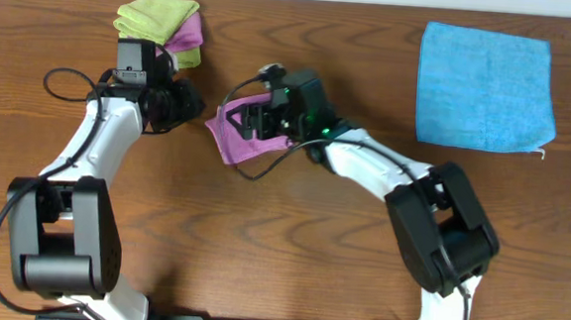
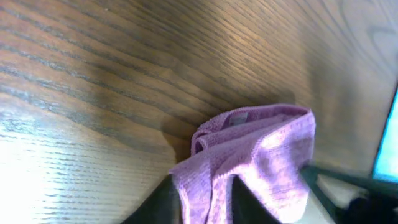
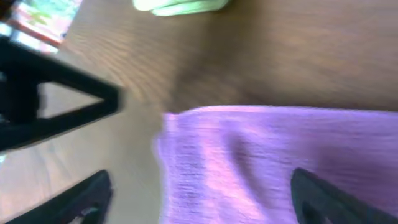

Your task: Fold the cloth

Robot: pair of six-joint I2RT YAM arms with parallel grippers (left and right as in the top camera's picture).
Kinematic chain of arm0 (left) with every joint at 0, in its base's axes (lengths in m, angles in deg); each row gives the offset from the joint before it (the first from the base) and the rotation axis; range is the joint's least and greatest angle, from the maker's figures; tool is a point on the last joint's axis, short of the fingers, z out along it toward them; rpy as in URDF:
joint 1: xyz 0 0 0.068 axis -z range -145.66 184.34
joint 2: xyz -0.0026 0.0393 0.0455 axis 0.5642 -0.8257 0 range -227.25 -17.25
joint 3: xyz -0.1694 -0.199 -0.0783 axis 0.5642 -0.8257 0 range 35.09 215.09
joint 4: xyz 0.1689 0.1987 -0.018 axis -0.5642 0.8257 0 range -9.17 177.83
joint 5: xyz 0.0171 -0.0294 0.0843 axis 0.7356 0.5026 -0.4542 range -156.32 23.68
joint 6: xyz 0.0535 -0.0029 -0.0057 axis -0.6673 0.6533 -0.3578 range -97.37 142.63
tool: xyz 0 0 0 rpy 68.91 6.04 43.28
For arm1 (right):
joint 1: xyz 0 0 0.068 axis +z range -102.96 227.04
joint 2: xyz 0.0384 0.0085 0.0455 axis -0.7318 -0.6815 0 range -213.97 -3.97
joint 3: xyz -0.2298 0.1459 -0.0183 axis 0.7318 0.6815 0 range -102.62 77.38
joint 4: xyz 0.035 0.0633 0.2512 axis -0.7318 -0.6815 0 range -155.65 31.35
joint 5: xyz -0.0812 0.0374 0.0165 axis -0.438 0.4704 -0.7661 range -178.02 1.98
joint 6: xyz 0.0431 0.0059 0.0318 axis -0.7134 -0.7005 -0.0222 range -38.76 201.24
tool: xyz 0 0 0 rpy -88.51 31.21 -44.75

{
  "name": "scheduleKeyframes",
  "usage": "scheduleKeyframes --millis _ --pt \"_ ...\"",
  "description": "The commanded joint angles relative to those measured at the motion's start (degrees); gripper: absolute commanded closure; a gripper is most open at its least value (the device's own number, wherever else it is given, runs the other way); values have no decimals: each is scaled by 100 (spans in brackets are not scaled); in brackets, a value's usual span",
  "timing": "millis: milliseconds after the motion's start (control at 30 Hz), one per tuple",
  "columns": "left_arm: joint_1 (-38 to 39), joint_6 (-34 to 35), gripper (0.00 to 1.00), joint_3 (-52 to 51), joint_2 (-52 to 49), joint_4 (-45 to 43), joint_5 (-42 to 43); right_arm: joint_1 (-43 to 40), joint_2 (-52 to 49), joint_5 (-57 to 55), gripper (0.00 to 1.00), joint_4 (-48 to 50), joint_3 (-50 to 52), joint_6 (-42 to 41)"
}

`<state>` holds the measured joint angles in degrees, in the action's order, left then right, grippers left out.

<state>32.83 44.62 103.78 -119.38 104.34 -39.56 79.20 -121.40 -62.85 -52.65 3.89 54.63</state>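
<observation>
My left gripper (image 2: 205,202) pinches the cloth (image 1: 232,142) to carry a fold over. My right gripper (image 3: 208,193), spread wide, straddles it.

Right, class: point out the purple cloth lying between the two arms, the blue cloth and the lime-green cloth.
purple cloth (image 1: 227,145): overhead view, its uncovered left part.
blue cloth (image 1: 484,88): overhead view, its middle.
lime-green cloth (image 1: 150,18): overhead view, its top layer.

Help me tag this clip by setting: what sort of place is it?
Likely a robotics lab bench, not a home: a left arm and right arm mounted at a wooden table, with a purple cloth and a blue cloth laid out on it.
</observation>
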Motion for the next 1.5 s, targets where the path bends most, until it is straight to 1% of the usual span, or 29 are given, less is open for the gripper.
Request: scheduleKeyframes --millis 0,67,100,133,300,467,567,767,867,900,1000,1100,1233,1467 --pt "-66 -63 39 87 260 125 131 -334 420 -94 1 -302 -109 323" --pt "-83 -61 21 87 284 201 306 -522 616 -138 1 -645 -109 468" --pt "-107 -59 7 87 289 247 431 -654 754 -138 1 -896 -109 588" --pt "-116 -59 4 87 289 273 518 -721 837 -136 1 -1038 -109 671" --pt "-131 96 5 87 289 590 896 -1145 1510 -68 1 -2302 -107 1274" --pt "-138 136 5 85 289 1001 911 -1593 2356 -52 1 -3891 -48 1943" --pt "-138 136 5 83 289 1165 909 -1888 3067 -55 1 -4367 326 2199" --pt "-136 201 5 15 289 1272 922 -2638 4920 -24 1 -4240 1917 2131" --pt "-136 293 5 -164 289 1248 953 -3001 5871 101 1 -4221 2649 2083" --pt "-136 293 5 -302 289 1198 1029 -3150 6332 175 1 -4223 2957 2035" --pt "-136 422 5 -605 289 1056 1110 -3338 7095 186 1 -4245 3418 1845" --pt "-136 505 5 -933 289 785 1381 -3432 7746 168 1 -4310 3727 1565" --pt "-136 732 5 -1290 289 343 1578 -3438 8209 166 1 -4380 3842 1285" --pt "-61 1399 5 -1799 289 -651 1679 -3436 8255 186 1 -4441 3842 1292"
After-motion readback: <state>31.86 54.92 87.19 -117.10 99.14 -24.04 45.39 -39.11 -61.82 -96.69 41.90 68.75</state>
